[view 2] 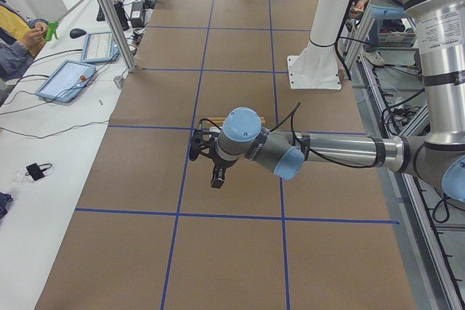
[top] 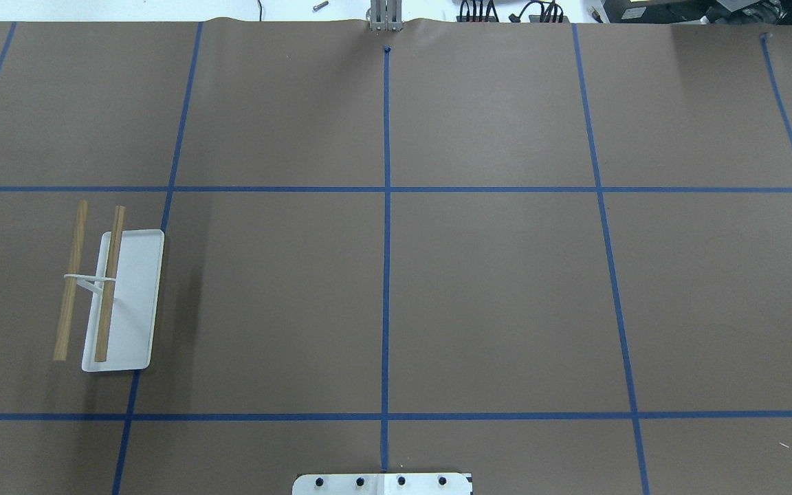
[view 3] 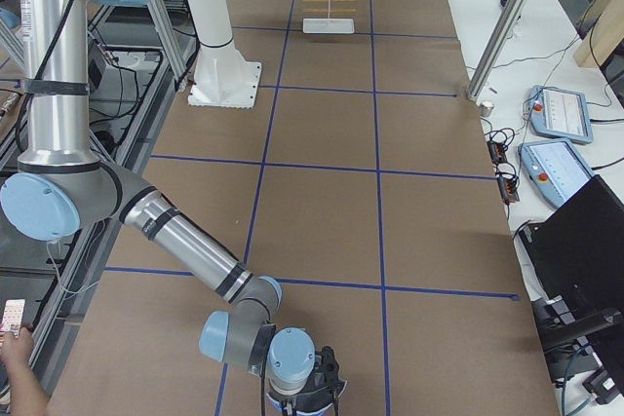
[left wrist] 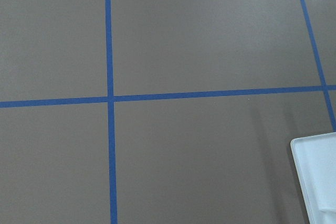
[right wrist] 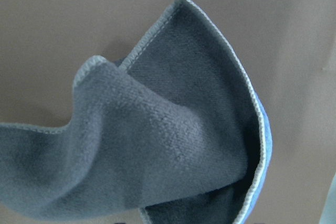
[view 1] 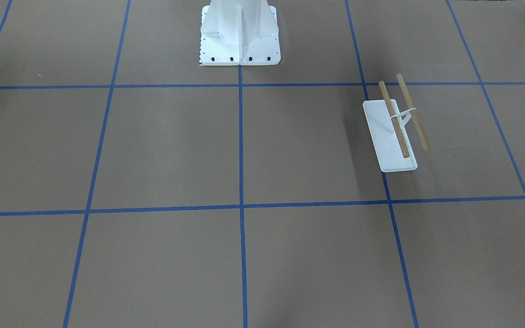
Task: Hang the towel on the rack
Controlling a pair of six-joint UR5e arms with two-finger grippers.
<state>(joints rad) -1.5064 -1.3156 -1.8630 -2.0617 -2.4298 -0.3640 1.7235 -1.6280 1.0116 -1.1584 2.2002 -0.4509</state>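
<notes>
The rack (view 1: 388,141) stands on the table on my left side, white base with two wood rods, and shows in the overhead view (top: 131,295) and far off in the exterior right view (view 3: 329,21). The towel (right wrist: 173,145), grey with pale stitching and a blue edge, fills the right wrist view in loose folds over the brown table. My right gripper (view 3: 314,395) is low at the table's right end; it is open, though I cannot tell if it is closing. My left gripper (view 2: 207,166) hovers in front of the rack's rods (view 2: 211,119); it is open. The left wrist view shows a corner of the rack's base (left wrist: 317,177).
The large white bolted pedestal (view 1: 239,36) stands at the table's robot side. Blue tape lines grid the brown table (top: 492,295). Tablets and cables lie on the white bench (view 2: 65,81) beyond the far edge, where an operator sits.
</notes>
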